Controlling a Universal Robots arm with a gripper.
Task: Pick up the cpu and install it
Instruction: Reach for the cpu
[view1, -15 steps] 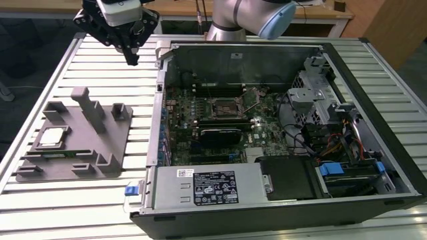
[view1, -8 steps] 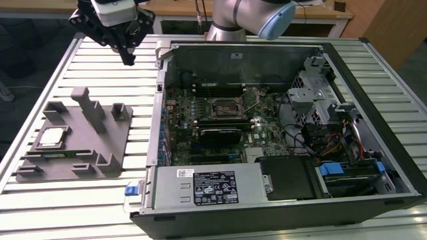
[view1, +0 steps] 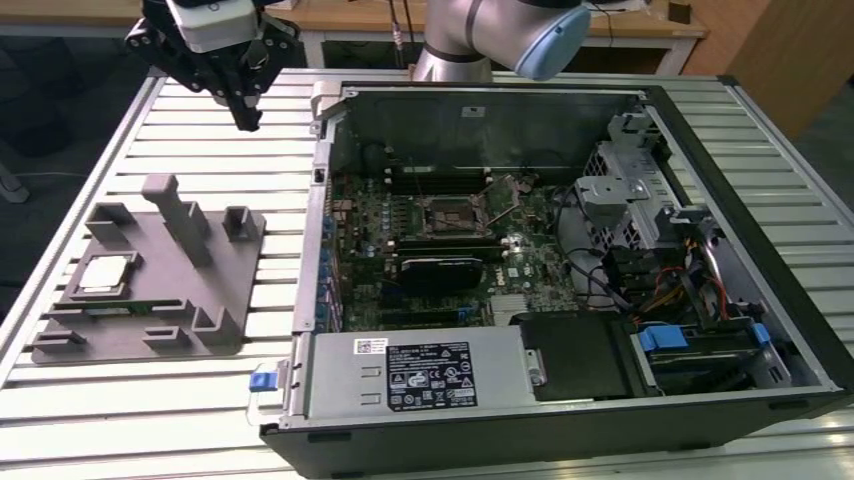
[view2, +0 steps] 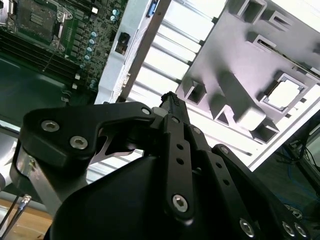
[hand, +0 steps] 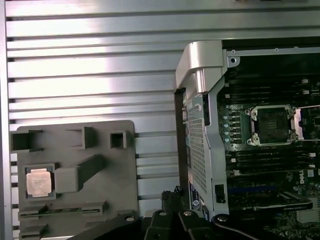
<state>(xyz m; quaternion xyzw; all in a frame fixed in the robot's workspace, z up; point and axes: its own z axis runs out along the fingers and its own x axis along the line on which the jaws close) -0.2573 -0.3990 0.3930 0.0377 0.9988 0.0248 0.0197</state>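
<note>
The cpu (view1: 104, 275) is a small silvery square chip lying flat in a recess of the grey fixture (view1: 220, 300) on the exterior view's left; it also appears as the cpu (view2: 283, 94) and the cpu (hand: 39, 181) in both wrist views. The silver-framed socket (view1: 447, 212) with a dark centre sits on the motherboard inside the open computer case, seen too as the socket (hand: 272, 125). My gripper (view1: 247, 115) hangs above the slatted table, behind the fixture and well clear of the cpu. Its black fingers (view2: 172, 120) are pressed together with nothing between them.
The open computer case (view1: 694, 150) fills the middle and the exterior view's right, with cables, drive bays and a power supply (view1: 414, 370) inside. The fixture has upright posts (view1: 180, 215) near the cpu. The slatted metal table (view1: 200, 430) lies under everything.
</note>
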